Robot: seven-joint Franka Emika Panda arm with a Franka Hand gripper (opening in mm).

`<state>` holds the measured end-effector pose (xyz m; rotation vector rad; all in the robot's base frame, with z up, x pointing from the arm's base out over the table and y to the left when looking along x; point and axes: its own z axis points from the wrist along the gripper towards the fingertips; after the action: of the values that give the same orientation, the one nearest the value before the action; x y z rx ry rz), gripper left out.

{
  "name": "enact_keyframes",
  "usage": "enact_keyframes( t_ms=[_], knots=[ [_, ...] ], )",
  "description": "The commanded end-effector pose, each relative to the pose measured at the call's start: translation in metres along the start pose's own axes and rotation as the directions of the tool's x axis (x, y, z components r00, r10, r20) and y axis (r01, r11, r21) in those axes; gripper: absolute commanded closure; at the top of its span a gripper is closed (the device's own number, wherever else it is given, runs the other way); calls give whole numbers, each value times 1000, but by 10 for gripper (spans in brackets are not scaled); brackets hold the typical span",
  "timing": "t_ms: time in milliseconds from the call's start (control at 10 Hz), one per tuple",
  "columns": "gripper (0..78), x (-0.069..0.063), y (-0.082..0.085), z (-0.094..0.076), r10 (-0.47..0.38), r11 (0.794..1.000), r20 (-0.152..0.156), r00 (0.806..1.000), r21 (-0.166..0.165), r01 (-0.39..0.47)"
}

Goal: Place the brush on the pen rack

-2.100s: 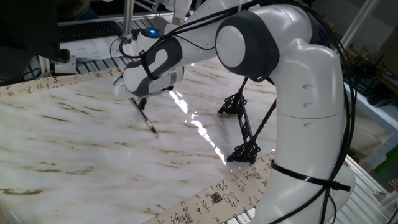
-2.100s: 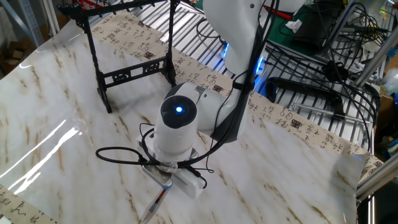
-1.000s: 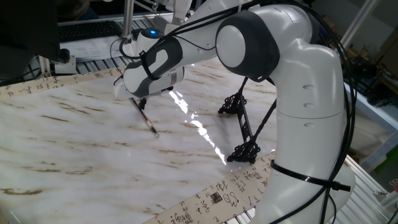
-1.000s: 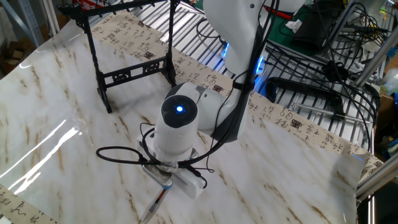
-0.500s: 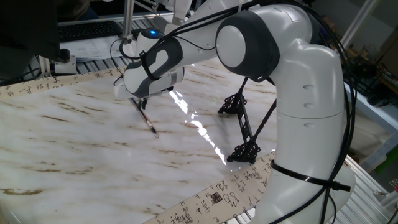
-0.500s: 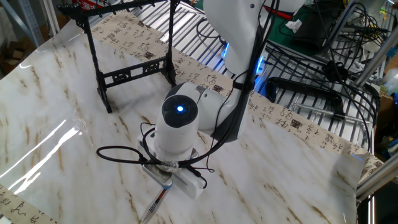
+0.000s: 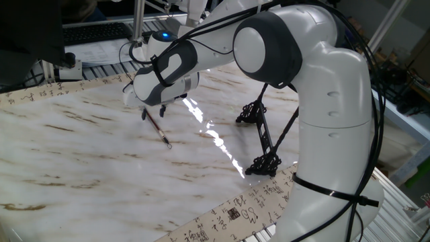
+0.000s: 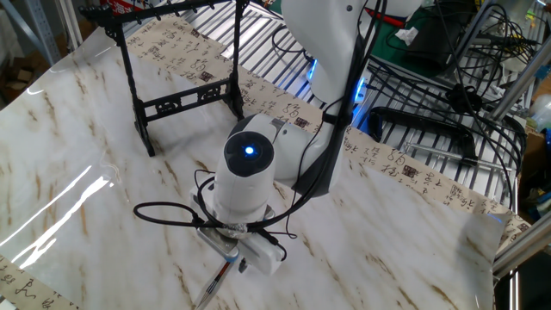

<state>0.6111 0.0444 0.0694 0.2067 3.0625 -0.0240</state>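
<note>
The brush (image 7: 160, 131), a thin dark reddish-brown stick with a small loop at its near end, lies flat on the marble table. Its upper end sits between the two dark fingers of my gripper (image 7: 153, 112), which stand apart on either side of it, open and low over the table. In the other fixed view only the brush's lower part (image 8: 215, 280) shows below the wrist, and one dark fingertip (image 8: 244, 265) shows beside it. The black pen rack (image 7: 263, 138) stands upright to the right, apart from the brush; it shows at the far left in the other fixed view (image 8: 176, 102).
The marble table (image 7: 80, 168) is bordered by strips of calligraphy-printed paper (image 7: 228, 218). My own large white arm (image 7: 322, 121) rises at the right, next to the rack. Black cables and a wire frame (image 8: 448, 112) lie beyond the table's edge.
The gripper's fingers, held together on the brush's upper end before, now stand apart. The brush and the arm have not visibly moved.
</note>
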Motion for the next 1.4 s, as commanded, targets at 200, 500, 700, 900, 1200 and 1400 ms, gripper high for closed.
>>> enact_keyframes(
  t_ms=[200, 500, 700, 900, 1200, 1400],
  knots=[
    [1, -1, 0, -1, 4, 1000, 5, 1000, 0, -4],
    [1, 3, 5, 1, -73, 997, -7, 997, -2, 73],
    [1, 5, 7, 3, -74, 997, -6, 997, -1, 74],
    [1, 5, 7, 5, -72, 997, -5, 997, -2, 72],
    [1, 6, 7, 8, -73, 997, -5, 997, -7, 73],
    [1, 6, 7, 8, -74, 997, -5, 997, -7, 74]
  ],
)
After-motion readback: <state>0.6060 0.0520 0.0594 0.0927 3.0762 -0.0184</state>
